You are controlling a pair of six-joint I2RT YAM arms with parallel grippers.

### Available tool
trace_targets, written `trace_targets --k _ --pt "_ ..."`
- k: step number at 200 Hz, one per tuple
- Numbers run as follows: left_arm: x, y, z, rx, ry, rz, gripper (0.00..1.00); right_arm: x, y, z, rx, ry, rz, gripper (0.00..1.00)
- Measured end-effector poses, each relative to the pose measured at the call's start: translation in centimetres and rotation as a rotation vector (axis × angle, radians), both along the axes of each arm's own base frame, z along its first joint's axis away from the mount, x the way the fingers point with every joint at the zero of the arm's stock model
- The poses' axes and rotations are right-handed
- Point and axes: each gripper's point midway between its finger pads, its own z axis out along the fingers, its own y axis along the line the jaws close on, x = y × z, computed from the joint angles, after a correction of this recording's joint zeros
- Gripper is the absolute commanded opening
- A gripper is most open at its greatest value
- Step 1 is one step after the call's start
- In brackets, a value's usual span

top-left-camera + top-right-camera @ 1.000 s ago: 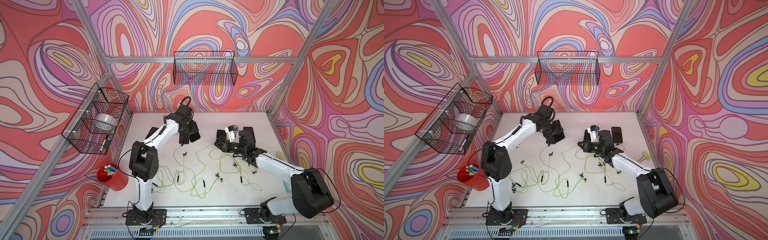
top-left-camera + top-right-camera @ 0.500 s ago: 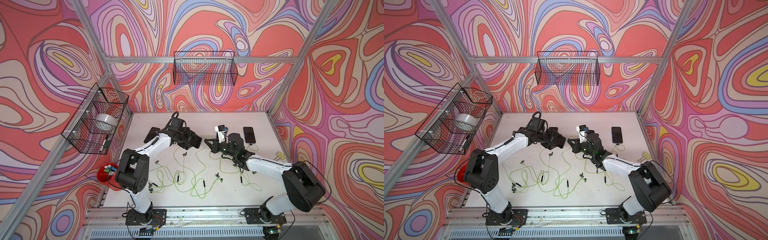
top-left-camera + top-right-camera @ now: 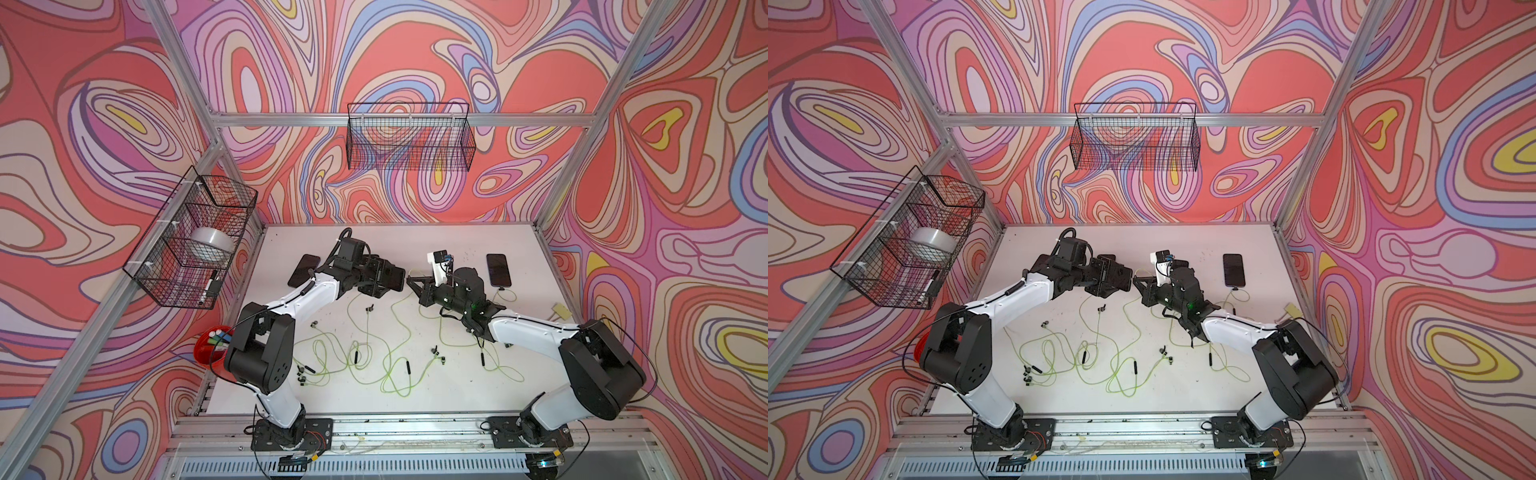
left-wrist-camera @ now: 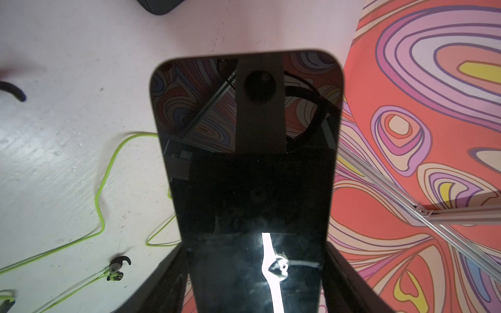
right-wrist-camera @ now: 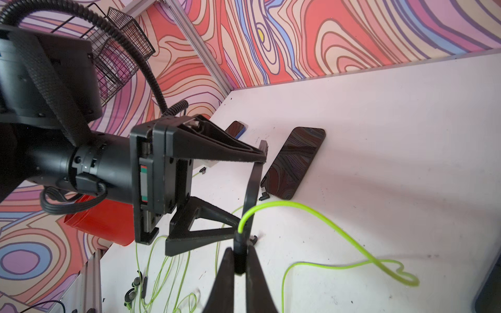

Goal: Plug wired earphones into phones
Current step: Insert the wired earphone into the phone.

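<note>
My left gripper [image 4: 253, 271] is closed on the long sides of a black phone [image 4: 246, 162] and holds it above the table's middle, with its free end toward my right gripper [image 5: 240, 258]. The right gripper is shut on the dark plug [image 5: 240, 244] of a yellow-green earphone cable [image 5: 311, 214], and the plug sits just short of the held phone's edge [image 5: 252, 189]. In both top views the two grippers [image 3: 392, 279] [image 3: 410, 283] nearly meet. More earphones [image 3: 365, 353] lie tangled on the table. Several phones [image 3: 304, 270] [image 3: 498, 269] lie flat; a cable runs from the rightmost one's near end.
A red cup [image 3: 208, 349] with pens stands at the table's left edge. Wire baskets [image 3: 195, 241] [image 3: 409, 141] hang on the left and back walls. A small yellowish pad [image 3: 561, 309] lies at the right edge. Loose earbuds [image 4: 116, 267] lie under the left gripper.
The right arm has swung toward the left one over the table's middle. The left gripper turned the phone and the right gripper brought the plug leftward, uncovering two of the phones lying on the table.
</note>
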Motion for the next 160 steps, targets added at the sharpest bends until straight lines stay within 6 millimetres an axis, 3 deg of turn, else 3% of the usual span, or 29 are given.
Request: trace_targets --k 160 --pt "-0.17 0.07 -0.19 -0.019 -0.003 0.015 0.0 0.5 -0.26 0.04 -0.004 -0.013 -0.043 0.0"
